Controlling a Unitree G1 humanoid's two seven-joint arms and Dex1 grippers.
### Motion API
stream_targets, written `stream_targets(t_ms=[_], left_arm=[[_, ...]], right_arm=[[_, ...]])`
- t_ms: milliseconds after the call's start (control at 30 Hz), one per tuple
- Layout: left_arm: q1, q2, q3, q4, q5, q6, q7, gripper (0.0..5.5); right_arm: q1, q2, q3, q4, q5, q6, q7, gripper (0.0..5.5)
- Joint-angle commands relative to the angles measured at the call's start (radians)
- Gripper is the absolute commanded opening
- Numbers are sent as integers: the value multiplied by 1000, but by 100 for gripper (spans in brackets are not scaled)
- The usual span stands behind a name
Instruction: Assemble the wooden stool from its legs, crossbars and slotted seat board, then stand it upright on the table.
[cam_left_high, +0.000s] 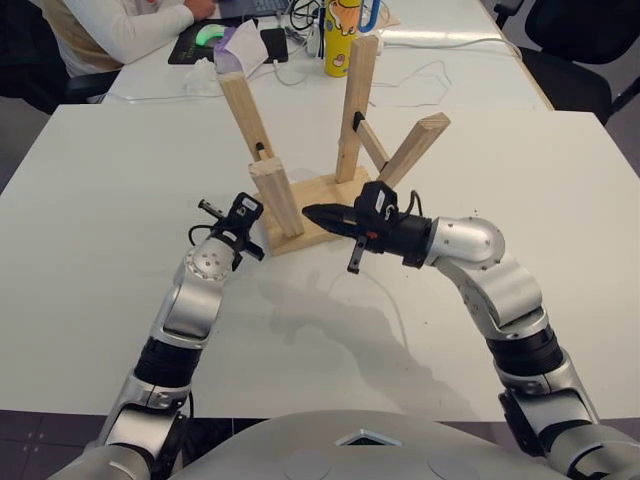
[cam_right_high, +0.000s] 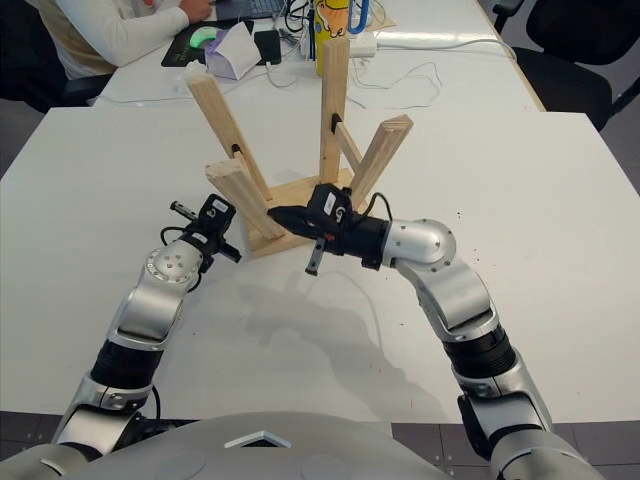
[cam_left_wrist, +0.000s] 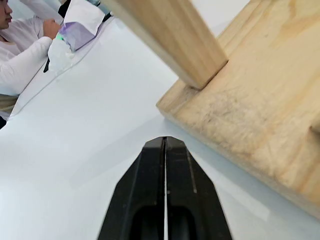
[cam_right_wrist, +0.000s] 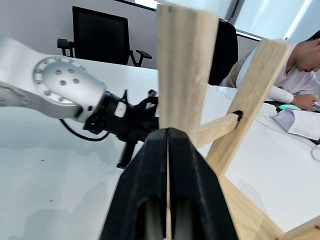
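The seat board (cam_left_high: 318, 198) lies flat on the table (cam_left_high: 120, 200) with its 4 legs pointing up. The left gripper (cam_left_wrist: 165, 142) is closed and empty, with the board's corner just ahead of its tip. The right gripper (cam_left_high: 310, 213) is also closed and empty, directly in front of the nearest leg (cam_right_wrist: 187, 65). It seems only the turning upright remains. Open both grippers, grip 2 legs low down, and rotate them slowly together.

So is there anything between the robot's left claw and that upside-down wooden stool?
Nothing visible does. The left gripper, shut, sits just off a corner of the stool's seat board, which lies flat with its legs pointing up. Only bare table lies between them.
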Motion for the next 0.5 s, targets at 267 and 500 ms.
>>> stream_targets(t_ms=[267,500], left_arm=[[25,-37,43,86,-19,-29,34,3],[53,-65,39,125,-62,-27,0,3]], right_arm=[[26,-181,43,382,-259,2,-21,0],[-40,-14,18,627,-430,-45,-380,0]])
